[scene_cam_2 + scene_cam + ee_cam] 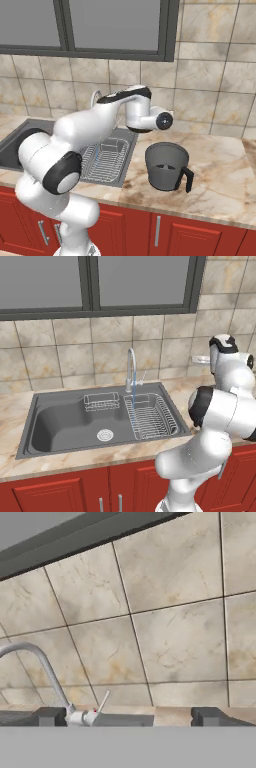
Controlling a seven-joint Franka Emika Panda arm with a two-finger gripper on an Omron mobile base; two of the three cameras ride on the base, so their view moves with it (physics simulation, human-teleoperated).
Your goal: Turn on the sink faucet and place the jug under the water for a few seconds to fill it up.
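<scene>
The chrome sink faucet [131, 367] stands at the back rim of the dark grey sink [60, 421]. A thin light blue stream of water [133, 395] falls from its spout onto the wire rack [151, 417]. The dark grey jug [166, 166] stands upright on the counter right of the sink, its black handle [188, 179] turned to the right. My gripper [130, 717] is open and holds nothing, its fingertips [50, 716] wide apart. It faces the tiled wall, with the faucet's spout [46, 664] and small side lever [102, 702] just ahead at lower left.
A small wire basket [101, 401] hangs in the sink's back part and a round drain [105, 434] sits in its floor. A window [95, 281] runs above the tiled wall. Marble counter [220, 165] surrounds the jug, and red cabinet doors [190, 235] lie below.
</scene>
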